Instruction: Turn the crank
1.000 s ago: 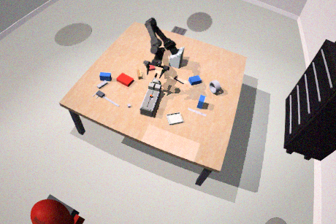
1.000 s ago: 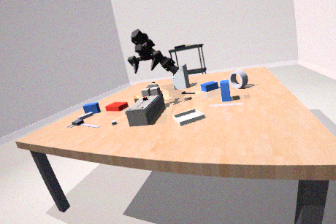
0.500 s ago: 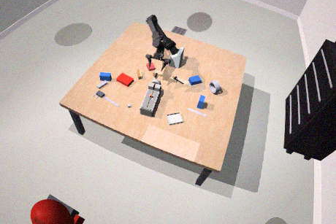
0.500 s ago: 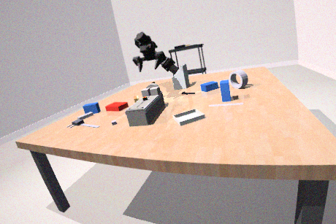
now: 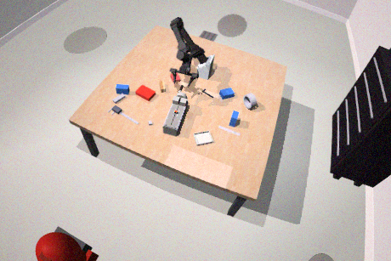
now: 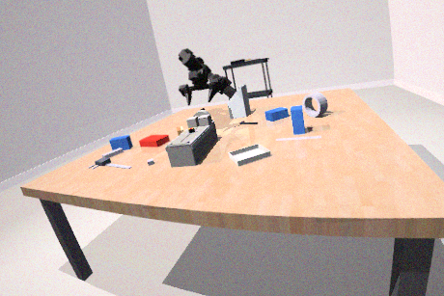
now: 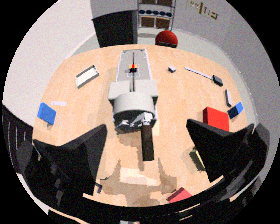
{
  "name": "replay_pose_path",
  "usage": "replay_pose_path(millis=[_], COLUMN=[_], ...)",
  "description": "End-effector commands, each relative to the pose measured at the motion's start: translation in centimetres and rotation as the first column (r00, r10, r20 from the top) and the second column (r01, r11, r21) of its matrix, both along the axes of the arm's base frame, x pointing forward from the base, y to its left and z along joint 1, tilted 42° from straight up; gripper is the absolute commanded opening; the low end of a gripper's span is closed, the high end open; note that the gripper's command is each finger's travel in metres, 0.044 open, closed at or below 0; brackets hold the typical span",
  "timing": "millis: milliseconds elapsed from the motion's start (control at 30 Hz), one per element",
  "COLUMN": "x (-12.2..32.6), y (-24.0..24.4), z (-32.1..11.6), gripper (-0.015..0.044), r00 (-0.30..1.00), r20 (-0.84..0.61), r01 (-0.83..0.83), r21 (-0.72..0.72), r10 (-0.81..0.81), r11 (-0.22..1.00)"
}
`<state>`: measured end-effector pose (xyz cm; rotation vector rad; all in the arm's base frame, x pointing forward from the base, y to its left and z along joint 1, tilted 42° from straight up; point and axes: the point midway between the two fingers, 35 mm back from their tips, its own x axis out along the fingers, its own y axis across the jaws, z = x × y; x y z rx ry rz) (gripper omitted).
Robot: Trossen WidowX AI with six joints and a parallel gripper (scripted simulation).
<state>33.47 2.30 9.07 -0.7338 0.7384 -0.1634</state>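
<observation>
The machine is a long grey box (image 5: 172,123) (image 6: 181,154) (image 7: 124,67) with a slot along its top and a lighter rounded housing (image 7: 134,104) at the arm's end. The slide's small red pointer (image 5: 176,111) (image 6: 191,130) (image 7: 133,67) sits in the slot. The brass marks are too small to tell from it, so whether they are level is unclear. The dark crank handle (image 7: 147,142) sticks out from the housing toward the arm. My gripper (image 5: 182,82) (image 6: 200,102) (image 7: 148,126) is wide open and empty, above the handle end of the machine. The handle shows between the spread fingers in the wrist view, untouched.
A white tray (image 5: 203,138) (image 6: 250,154) (image 7: 87,76) lies beside the machine. A red block (image 5: 145,93) (image 6: 154,140) (image 7: 216,119) lies on its other side. A pale wedge (image 5: 205,69) (image 6: 238,105) stands near the arm. A grey ring (image 5: 246,102) and blue blocks lie farther out.
</observation>
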Motion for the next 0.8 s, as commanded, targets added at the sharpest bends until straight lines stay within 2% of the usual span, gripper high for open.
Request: replay_pose_path(millis=[0,767], x=[0.1,0.5], y=[-0.2,-2.6], z=[-0.3,-3.1], gripper=[0.044,0.044], r00=[1.0,1.0], r20=[0.004,0.003], r01=[-0.009,-0.008], r21=[0.001,0.001], r10=[0.009,0.008], r11=[1.0,1.0])
